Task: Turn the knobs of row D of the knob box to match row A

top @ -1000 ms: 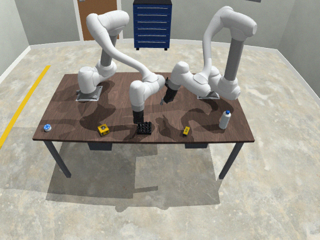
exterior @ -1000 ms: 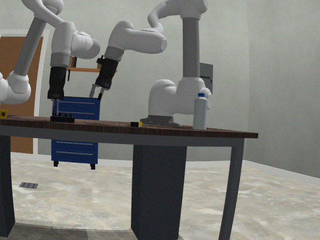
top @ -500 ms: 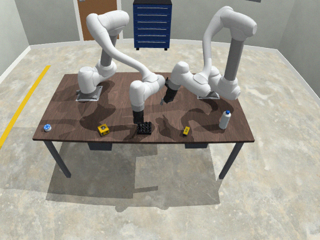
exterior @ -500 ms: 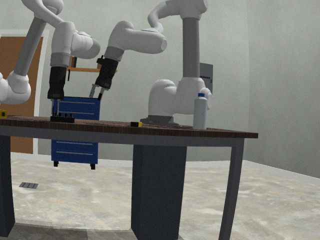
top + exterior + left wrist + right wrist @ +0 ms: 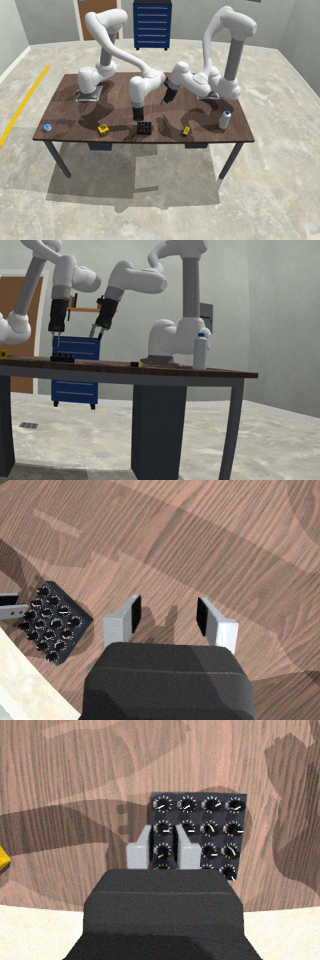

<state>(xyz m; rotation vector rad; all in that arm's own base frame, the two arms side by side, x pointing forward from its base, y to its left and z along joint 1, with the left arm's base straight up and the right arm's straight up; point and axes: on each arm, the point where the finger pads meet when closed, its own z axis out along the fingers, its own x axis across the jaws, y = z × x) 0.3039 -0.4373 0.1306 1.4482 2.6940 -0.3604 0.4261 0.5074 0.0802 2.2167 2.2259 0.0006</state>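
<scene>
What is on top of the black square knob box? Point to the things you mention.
Rows of black round knobs with white marks [image 5: 211, 804]. In the right wrist view, the right hand [image 5: 138, 121] [image 5: 55, 346] [image 5: 163, 836] hides some.
</scene>
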